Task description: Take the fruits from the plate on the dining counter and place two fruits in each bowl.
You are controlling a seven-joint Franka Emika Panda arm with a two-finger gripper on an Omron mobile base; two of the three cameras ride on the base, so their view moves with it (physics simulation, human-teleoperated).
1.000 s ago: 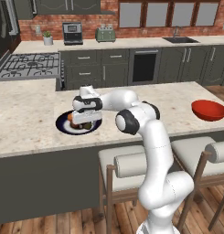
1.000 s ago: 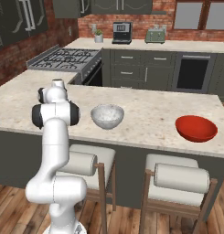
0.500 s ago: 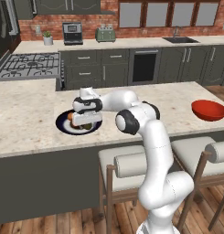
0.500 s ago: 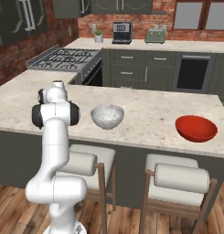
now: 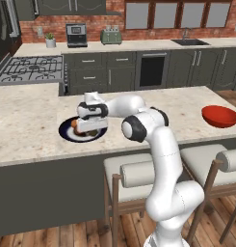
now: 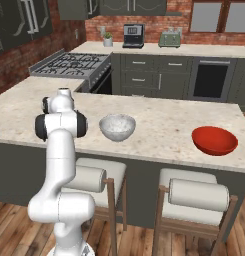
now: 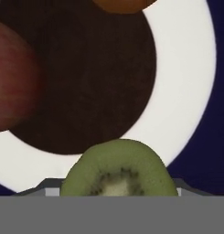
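Spanning the room, dining counter (image 5: 32, 130) with everything on it. Reaching low over the plate (image 5: 66, 133) near the front edge toward the counter's left end: arm, gripper (image 5: 88, 129) right down among the fruits. Sitting empty, both bowls, red (image 6: 214, 140) near the right end and grey-white (image 6: 117, 127) mid-counter by the front edge, so nothing delivered, all four placements left by this judgement. Lying on the plate close under the hand: green fruit (image 7: 120, 170), red-brown fruit (image 7: 13, 77), orange fruit (image 7: 122, 4). Fingers are parted, green fruit between them.
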